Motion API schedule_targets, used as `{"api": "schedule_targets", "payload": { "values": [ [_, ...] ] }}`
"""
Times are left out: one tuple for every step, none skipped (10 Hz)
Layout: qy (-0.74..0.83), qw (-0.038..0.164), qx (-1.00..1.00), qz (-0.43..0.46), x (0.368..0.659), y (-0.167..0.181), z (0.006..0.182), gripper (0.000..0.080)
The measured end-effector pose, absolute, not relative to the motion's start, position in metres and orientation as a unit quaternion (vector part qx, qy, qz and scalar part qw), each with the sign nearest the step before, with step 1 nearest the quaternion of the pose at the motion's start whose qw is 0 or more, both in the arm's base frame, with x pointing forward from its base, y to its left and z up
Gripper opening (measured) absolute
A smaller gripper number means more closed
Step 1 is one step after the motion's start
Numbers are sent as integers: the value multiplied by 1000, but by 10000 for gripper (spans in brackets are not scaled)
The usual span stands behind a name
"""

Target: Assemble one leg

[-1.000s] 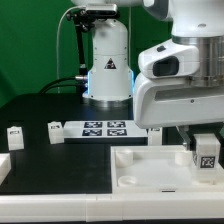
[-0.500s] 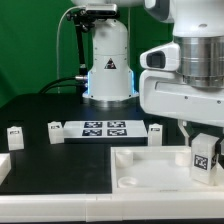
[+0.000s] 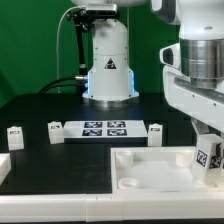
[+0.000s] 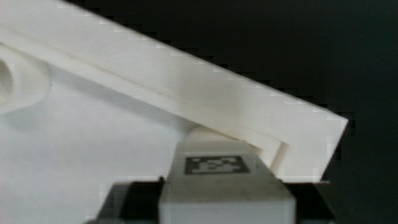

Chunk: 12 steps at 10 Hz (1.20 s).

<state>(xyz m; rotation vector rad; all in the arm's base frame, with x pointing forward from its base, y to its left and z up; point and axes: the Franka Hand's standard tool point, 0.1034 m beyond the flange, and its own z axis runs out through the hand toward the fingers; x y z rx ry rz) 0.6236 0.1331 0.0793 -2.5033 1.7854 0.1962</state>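
My gripper (image 3: 211, 147) is shut on a small white leg (image 3: 209, 160) with a square marker tag on its face, at the exterior view's right edge. It holds the leg upright over the near right corner of the large flat white panel (image 3: 150, 182). In the wrist view the leg (image 4: 228, 180) sits between my dark fingers (image 4: 146, 202), with the panel's raised rim and corner (image 4: 267, 120) just beyond it. I cannot tell whether the leg touches the panel. Part of the gripper is cut off by the frame edge.
Three more small tagged legs stand on the black table: one at the left (image 3: 14, 134), one beside it (image 3: 54, 129), one right of the marker board (image 3: 155, 132). The marker board (image 3: 104, 128) lies before the robot base (image 3: 108, 70). A white block (image 3: 3, 166) sits at the left edge.
My gripper has turned with the leg in its grip, staying over the panel's near right corner.
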Motion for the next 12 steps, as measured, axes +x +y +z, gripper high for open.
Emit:
{"api": "schedule_targets", "payload": {
  "values": [
    [565,31,-822,63,623,133,79,296],
    [547,33,-834,63,623,134,79,296],
    [545,33,-836,63,623,134,79,480],
    [506,36,-860,61,623,134,79,597],
    [430,40,-900,58,623,132,78,597],
    [374,44,-925,56,623,133,78,638],
    [331,46,-941,54,623,132,77,638],
    [264,50,-962,49,623,132,76,648],
    [219,52,-973,47,622,131,75,649],
    [187,53,-980,46,622,130,75,649],
    [123,56,-990,43,622,129,74,649],
    [62,58,-996,40,622,128,73,649]
  ]
}}
